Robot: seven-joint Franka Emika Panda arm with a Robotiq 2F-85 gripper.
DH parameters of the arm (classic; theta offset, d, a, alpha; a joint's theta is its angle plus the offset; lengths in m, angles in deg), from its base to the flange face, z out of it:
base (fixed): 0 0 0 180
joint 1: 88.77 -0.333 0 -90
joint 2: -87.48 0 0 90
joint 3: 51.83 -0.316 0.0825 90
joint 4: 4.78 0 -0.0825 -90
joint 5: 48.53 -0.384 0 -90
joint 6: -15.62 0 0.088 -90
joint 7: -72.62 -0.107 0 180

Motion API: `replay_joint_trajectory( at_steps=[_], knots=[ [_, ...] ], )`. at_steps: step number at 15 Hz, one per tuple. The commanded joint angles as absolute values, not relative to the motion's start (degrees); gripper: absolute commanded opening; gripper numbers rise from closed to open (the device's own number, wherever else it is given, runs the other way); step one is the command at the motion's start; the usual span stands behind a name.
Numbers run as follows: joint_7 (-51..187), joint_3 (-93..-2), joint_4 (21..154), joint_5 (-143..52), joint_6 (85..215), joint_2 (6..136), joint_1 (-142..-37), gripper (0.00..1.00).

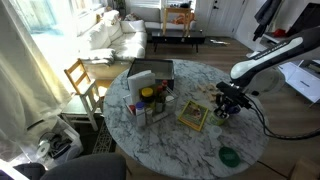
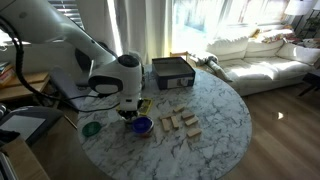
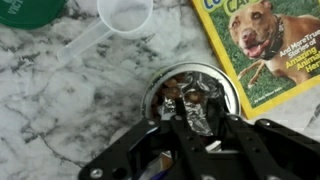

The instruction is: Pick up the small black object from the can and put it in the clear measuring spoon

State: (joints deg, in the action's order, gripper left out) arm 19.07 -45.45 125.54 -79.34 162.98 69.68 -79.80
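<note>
Fingers point(image 3: 165, 130): partly open, narrower than the can, holding nothing visible.
Can point(image 3: 192, 88): on counter point(image 3: 60, 110) beneath them; black object presumably inside, unclear.
Spoon point(image 3: 125, 14): empty.
Progress: grasp and transfer remain.

- Can point(image 3: 224, 86): small round silvery tin, upright, mouth open, dark and reflective inside; it stands on the marble tabletop point(image 3: 60, 110).
- Small black object: dark piece lying inside the can; its shape cannot be resolved.
- Clear measuring spoon point(image 3: 124, 13): transparent, bowl up and empty, lying flat near the can without touching it.
</note>
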Motion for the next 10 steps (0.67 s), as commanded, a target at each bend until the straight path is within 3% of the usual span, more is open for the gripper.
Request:
replay_joint_trajectory(
  at_steps=[1, 10],
  knots=[
    [20.7, -45.6, 125.2, -81.0, 163.9, 68.5, -79.8, 0.29],
    [20.9, -46.1, 125.0, -81.3, 163.9, 68.1, -79.8, 0.26]
  ],
)
